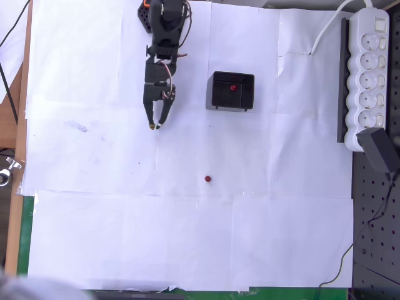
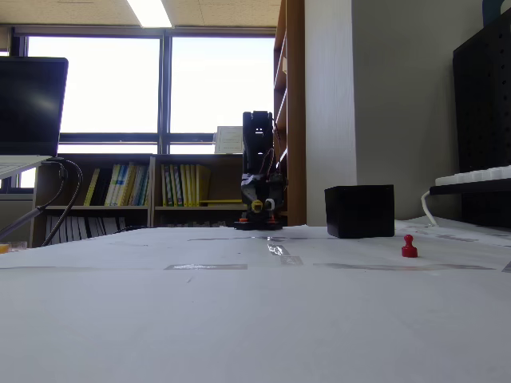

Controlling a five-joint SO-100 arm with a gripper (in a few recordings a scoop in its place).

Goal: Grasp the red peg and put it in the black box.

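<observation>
1. We saw the red peg standing alone on the white counter, well below the black box in the overhead view.
2. Left of that box, the pincer pointed down, empty, fingertips nearly together.
3. Another red peg lay inside the box.

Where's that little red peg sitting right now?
In the overhead view, one red peg lies loose on the white paper, below the black box; another red peg sits inside it.

Overhead view straight down on the table, fixed view low at tabletop level — both share arm, black box
</observation>
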